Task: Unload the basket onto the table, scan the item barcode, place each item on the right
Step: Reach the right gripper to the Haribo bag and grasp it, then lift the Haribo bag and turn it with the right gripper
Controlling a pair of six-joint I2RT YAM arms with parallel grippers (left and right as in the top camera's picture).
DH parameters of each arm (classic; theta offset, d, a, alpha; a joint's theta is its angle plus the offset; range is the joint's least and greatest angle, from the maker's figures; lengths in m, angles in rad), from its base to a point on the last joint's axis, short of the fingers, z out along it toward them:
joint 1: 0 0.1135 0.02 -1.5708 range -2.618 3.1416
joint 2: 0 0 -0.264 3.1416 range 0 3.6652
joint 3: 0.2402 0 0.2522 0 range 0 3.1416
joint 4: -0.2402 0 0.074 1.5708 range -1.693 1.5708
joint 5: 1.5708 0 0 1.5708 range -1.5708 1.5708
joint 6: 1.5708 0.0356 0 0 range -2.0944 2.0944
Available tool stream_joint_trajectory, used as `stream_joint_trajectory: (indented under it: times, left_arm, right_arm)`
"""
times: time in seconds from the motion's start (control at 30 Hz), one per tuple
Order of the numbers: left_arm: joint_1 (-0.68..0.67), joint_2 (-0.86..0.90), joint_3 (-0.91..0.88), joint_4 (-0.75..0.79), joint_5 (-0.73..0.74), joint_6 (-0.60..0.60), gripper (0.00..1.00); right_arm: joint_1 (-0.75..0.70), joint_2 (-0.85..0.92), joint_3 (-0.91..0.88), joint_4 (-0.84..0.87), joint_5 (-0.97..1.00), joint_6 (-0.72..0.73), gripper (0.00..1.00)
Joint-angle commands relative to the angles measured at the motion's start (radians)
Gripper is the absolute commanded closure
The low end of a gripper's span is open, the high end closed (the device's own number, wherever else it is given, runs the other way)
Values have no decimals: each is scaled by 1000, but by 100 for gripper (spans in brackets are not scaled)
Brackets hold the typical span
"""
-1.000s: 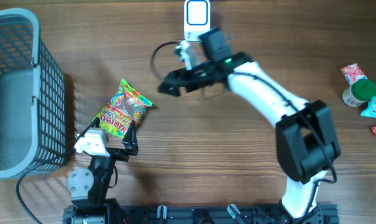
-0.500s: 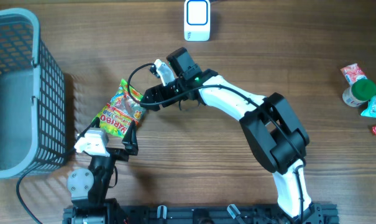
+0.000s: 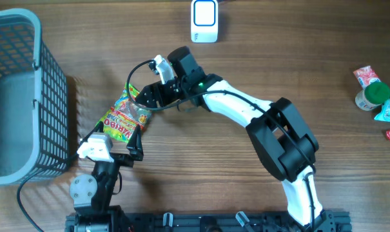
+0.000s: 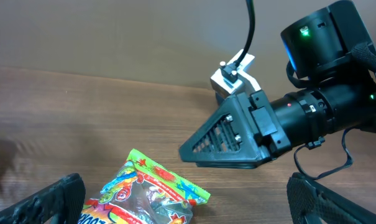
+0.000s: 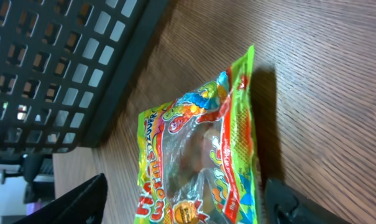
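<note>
While the left gripper (image 3: 115, 147) stands wide open nearest the base, the candy bag (image 3: 125, 114) lies flat on the table (image 3: 201, 183) just ahead of it. The right gripper (image 3: 140, 100) hovers over the bag's far end, jaws spread and holding nothing. The scanner (image 3: 204, 20) sits well beyond.

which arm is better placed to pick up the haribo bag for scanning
Likely the right: the right end effector is open just over the far end of the haribo bag. The left end effector, also open, sits at its near end, farther from the scanner.
</note>
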Motion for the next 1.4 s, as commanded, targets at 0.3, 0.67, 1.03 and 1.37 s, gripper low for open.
stream_joint_trajectory:
  times: [0.3,0.67,1.03,1.37]
  left_arm:
    - [5,-2,-10,1,-10,1,0]
    - [5,-2,-10,1,-10,1,0]
    - [5,-2,-10,1,-10,1,0]
    - [5,-2,-10,1,-10,2,0]
  right_arm:
    - [8,152,17,114,74,-35,18]
    - [106,232,32,77,173,-84,46]
    - [-23,121,71,-229,280,84,96]
    - [-396,-263,71,-752,155,290,96]
